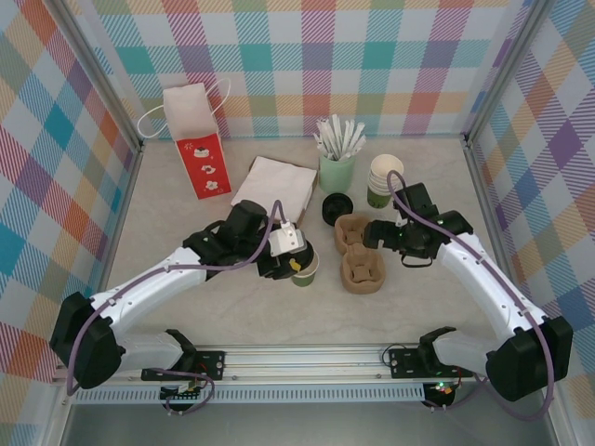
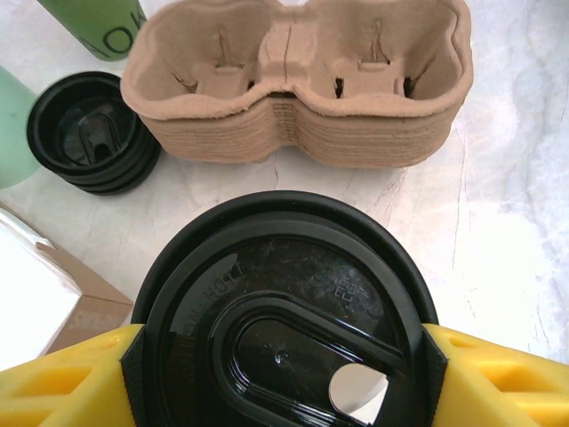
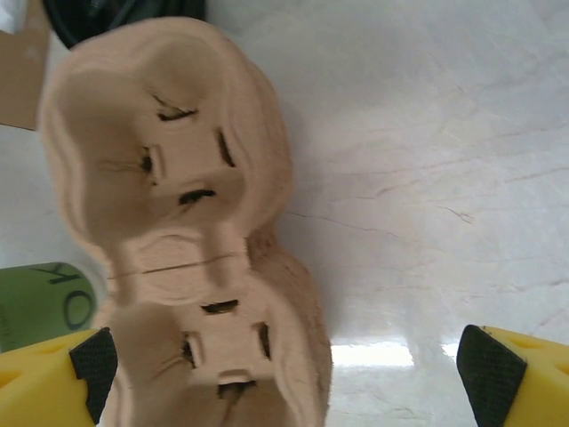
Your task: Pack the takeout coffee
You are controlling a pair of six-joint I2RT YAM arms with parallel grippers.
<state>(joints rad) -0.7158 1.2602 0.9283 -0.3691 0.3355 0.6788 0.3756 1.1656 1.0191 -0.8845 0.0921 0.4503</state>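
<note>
The takeout coffee, a dark-green cup, stands open under a round black lid that sits between my left gripper's yellow fingers, which are shut on the lid's sides. In the top view that cup stands left of the stacked brown pulp cup carriers, with the left gripper over it. My right gripper hovers over the carriers with its jaws wide open. In the right wrist view the carrier lies under and beside the left finger, and the right gripper holds nothing.
A stack of black lids lies behind the carriers. Further back stand a mint cup of white sticks and a stack of lidless green cups. White napkins and a red paper bag are at the back left.
</note>
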